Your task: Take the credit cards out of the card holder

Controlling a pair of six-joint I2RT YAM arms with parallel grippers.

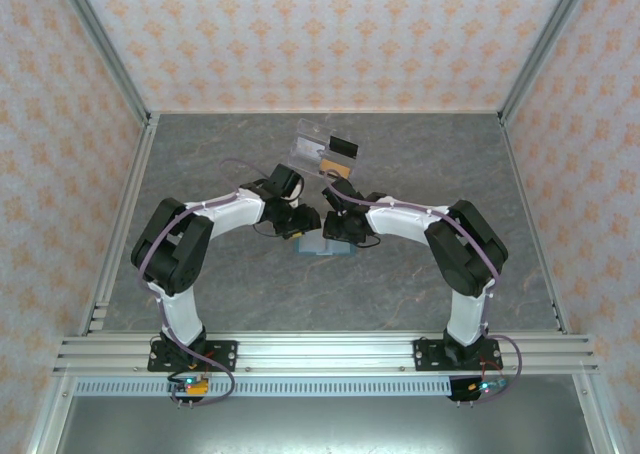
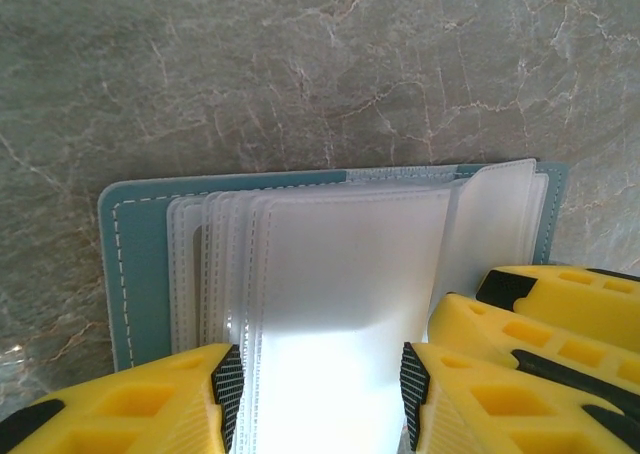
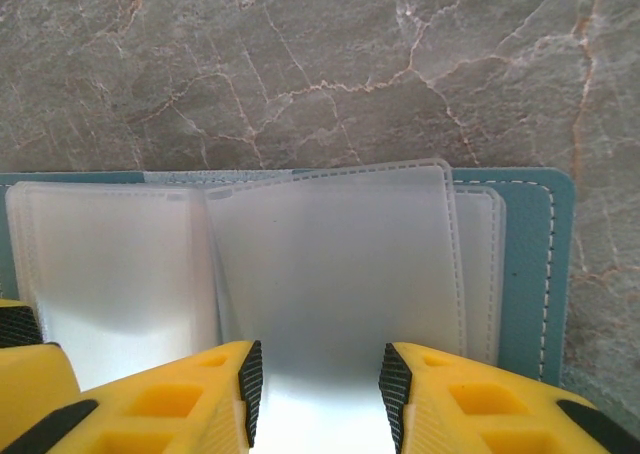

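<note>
Your left gripper (image 2: 315, 384) and right gripper (image 3: 320, 384) each cover one half of the open card holder (image 2: 135, 264), jaws half-apart astride its clear sleeves (image 3: 330, 264), clamping nothing; its length lies crosswise.

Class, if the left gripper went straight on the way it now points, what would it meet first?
Probably the clear sleeves of the open card holder, directly ahead of the left gripper; depth is unclear.
</note>
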